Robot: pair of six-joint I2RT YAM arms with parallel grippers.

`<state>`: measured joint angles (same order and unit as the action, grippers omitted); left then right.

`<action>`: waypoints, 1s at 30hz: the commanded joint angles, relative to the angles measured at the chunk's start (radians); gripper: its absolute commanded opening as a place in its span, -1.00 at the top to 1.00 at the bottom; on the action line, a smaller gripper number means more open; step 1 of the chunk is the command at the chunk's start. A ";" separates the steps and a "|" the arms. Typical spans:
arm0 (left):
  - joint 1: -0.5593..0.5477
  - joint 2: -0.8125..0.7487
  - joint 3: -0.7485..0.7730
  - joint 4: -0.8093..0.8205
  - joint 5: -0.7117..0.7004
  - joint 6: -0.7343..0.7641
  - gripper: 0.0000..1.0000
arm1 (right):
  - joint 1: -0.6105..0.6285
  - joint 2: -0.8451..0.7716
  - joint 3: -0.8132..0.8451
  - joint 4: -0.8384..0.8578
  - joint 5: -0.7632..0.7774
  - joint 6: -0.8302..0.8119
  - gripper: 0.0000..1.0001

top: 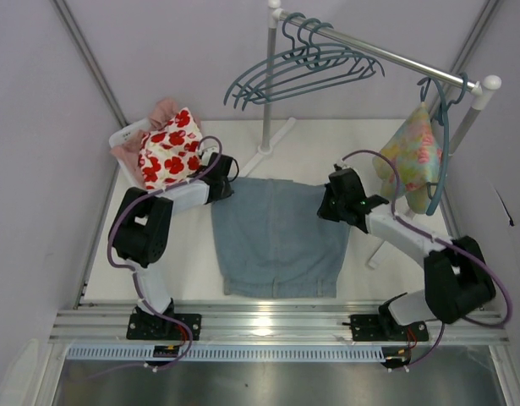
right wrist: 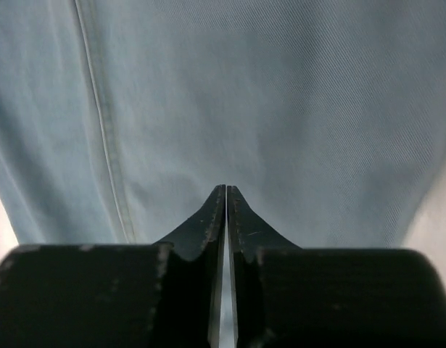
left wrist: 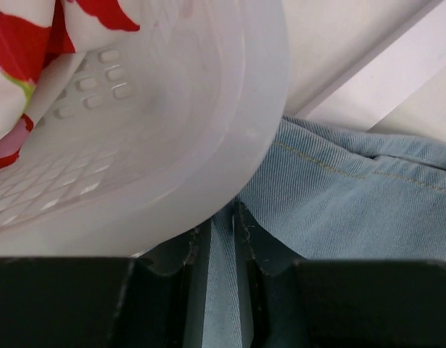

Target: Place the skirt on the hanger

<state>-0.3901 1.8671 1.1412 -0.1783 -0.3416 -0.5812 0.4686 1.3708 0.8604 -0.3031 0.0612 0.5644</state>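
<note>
Denim skirt (top: 276, 241), light blue and faded, lies spread flat on a white table (top: 192, 279) inside a pale-walled enclosure, between two black robot arms bolted to a metal base rail (top: 268, 323) at the near edge. At the back, a bunch of teal hangers (top: 306, 68) hangs from a clothes rail (top: 386, 52). One more hanger (top: 443, 144) at the right end carries a pastel floral garment (top: 412, 156). The overhead camera cannot show either claw's tips, as both are hidden under the wrists at the skirt's far corners. The left wrist camera fills that gap: the left gripper (left wrist: 223, 217) is closing over the denim, its narrow fingers still slightly apart, just under the rim of a translucent white basket (left wrist: 230, 109) holding a red-flowered cloth (top: 168, 148). The basket's lower part is cut off in that view. The right wrist camera shows the right gripper (right wrist: 226, 192) with its fingers pressed together at the denim beside a stitched seam; whether any cloth is caught in the thin slit cannot be made out.
</note>
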 commanded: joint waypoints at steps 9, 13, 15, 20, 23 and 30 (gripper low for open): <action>0.053 0.009 0.046 0.024 -0.040 -0.015 0.58 | -0.005 0.393 0.256 0.222 0.106 -0.052 1.00; 0.059 0.009 0.026 0.017 -0.042 -0.034 0.61 | -0.027 0.482 0.305 0.180 0.123 -0.063 1.00; 0.062 0.020 0.032 0.008 -0.053 -0.035 0.61 | -0.044 0.501 0.307 0.167 0.132 -0.063 1.00; 0.088 0.040 0.048 -0.004 -0.016 -0.040 0.61 | -0.077 0.501 0.295 0.163 0.155 -0.087 1.00; 0.096 0.038 0.051 0.010 0.007 -0.040 0.60 | -0.082 0.527 0.315 0.162 0.147 -0.104 1.00; 0.094 0.017 0.061 0.039 0.024 0.020 0.58 | -0.081 0.603 0.365 0.225 0.120 -0.132 1.00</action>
<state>-0.3107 1.8961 1.1618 -0.1715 -0.3134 -0.5926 0.3901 1.9232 1.1816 -0.1192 0.1711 0.4683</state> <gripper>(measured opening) 0.209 0.010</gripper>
